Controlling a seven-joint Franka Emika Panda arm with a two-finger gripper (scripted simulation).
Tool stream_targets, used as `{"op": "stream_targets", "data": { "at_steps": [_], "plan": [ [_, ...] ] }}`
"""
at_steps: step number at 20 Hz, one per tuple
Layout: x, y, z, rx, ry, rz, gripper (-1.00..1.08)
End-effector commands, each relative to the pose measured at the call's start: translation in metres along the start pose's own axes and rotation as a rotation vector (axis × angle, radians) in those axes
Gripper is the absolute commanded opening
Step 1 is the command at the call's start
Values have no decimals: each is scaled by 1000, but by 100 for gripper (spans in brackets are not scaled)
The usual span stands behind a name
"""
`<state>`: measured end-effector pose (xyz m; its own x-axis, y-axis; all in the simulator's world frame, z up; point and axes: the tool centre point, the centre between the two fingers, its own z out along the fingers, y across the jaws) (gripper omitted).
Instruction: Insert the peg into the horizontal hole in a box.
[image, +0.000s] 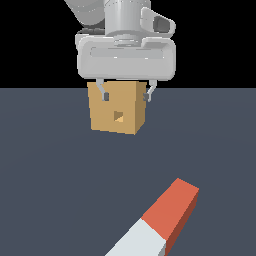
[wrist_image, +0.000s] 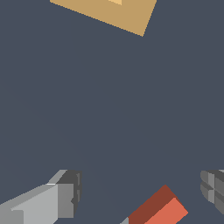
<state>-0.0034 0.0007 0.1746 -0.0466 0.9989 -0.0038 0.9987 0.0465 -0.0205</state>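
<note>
The gripper (image: 125, 94) hangs above the dark floor (image: 50, 165) with its fingers (wrist_image: 65, 194) spread wide and nothing between them. The peg (image: 162, 220) lies flat on the floor, well apart from the tan box (image: 107, 117), its red-orange end towards the box. The small square hole (image: 118, 116) sits below the centre of the box's face in the exterior view.

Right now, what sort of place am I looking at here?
Most likely a computer-simulated test scene, not a real room: a flat, featureless dark floor under a black void, a plain tan box with a square hole, and a red-and-white peg below an open gripper.
</note>
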Motion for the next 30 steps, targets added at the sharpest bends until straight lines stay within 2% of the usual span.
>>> {"op": "stream_targets", "data": {
  "at_steps": [1, 6, 11, 17, 23, 26, 30],
  "plan": [
    [0, 0, 0, 0, 0, 0, 100],
    [-9, 3, 4, -1, 0, 33, 100],
    [-37, 12, 18, -3, 0, 138, 100],
    [-102, 20, 47, -8, 2, 369, 100],
    [-173, 11, 80, -14, 6, 624, 100],
    [-199, 3, 92, -16, 8, 721, 100],
    [-220, -7, 103, -17, 10, 805, 100]
  ]
}}
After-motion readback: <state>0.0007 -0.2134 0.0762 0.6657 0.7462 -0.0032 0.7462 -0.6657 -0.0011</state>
